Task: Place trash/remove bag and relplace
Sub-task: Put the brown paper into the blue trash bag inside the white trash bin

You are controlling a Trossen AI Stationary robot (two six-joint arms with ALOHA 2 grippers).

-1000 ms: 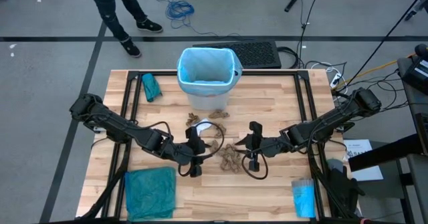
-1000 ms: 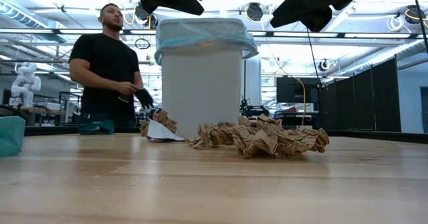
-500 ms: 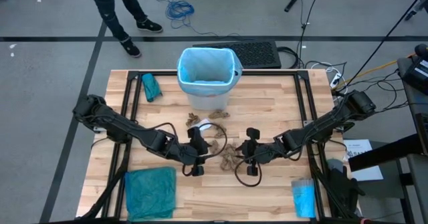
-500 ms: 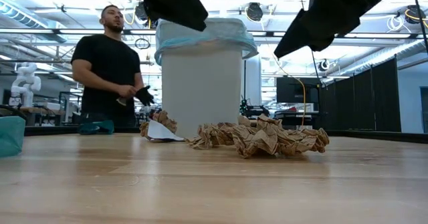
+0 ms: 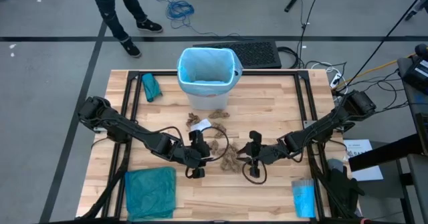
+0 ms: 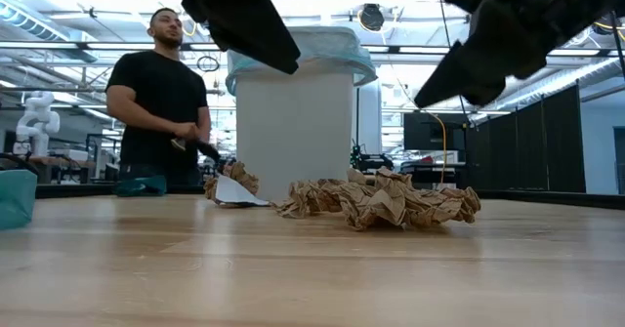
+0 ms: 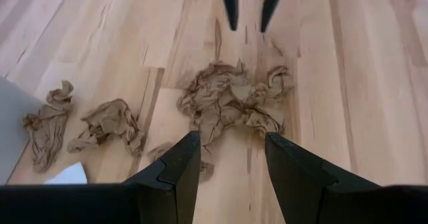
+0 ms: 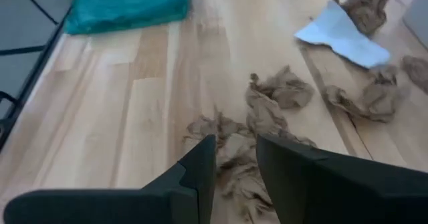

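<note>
Crumpled brown paper trash [image 5: 230,158] lies in a clump on the table between my two grippers; it also shows in the low view [image 6: 386,200] and both wrist views [image 7: 231,103] [image 8: 257,120]. My left gripper [image 5: 204,156] [image 7: 232,154] hovers open on its left, tilted down. My right gripper [image 5: 246,159] [image 8: 235,158] hovers open on its right, with a narrower gap between its fingers. Both are clear of the paper in the low view. The light-blue bag [image 5: 207,67] lines the white bin [image 6: 293,122] at the far middle, folded over its rim.
More brown scraps [image 5: 208,114] and a white sheet [image 5: 202,125] lie in front of the bin. A teal bag [image 5: 150,192] lies near left, a small teal bundle [image 5: 150,87] far left, a blue roll [image 5: 303,198] near right. A person [image 6: 156,98] stands beyond the table.
Both grippers have come down toward the paper clump between them, the right one farther than the left. The left has also turned a little. Neither has opened or shut. The paper has not moved.
</note>
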